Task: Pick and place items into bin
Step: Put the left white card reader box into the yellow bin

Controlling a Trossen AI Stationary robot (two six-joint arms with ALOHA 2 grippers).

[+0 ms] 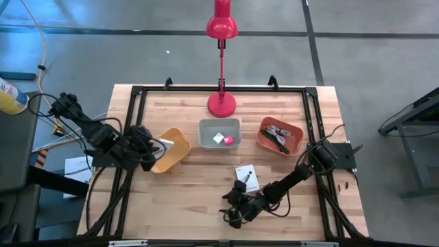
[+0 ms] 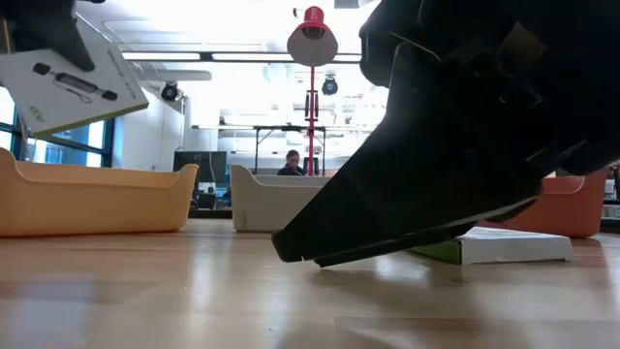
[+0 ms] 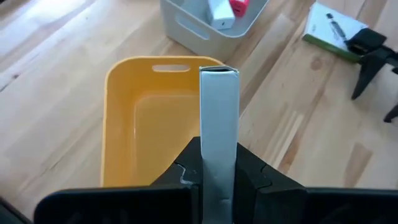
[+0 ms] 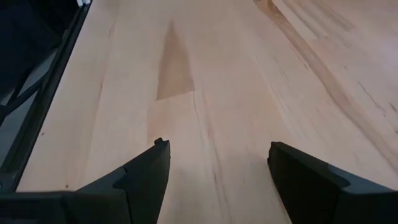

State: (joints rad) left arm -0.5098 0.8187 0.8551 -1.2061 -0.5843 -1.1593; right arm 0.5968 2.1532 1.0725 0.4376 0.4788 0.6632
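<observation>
My left gripper hangs over the yellow bin and is shut on a white card with black print, which the low view shows high up as the same card. The second white card lies flat on the table. A white cube and a pink cube sit in the grey bin. A green stick lies in the orange bin with other small bits. My right gripper is open, low over bare wood near the table's near edge, a little short of the second card. My left gripper pinches the white card between its two fingers at the card's upper end. The wrist view looks along the card's thin edge. The card is lifted clear above the yellow bin's hollow and sits tilted in the low view.
A red desk lamp stands at the far edge behind the grey bin. A black metal frame runs around the table top. Bare wood lies between the three bins and the near edge.
</observation>
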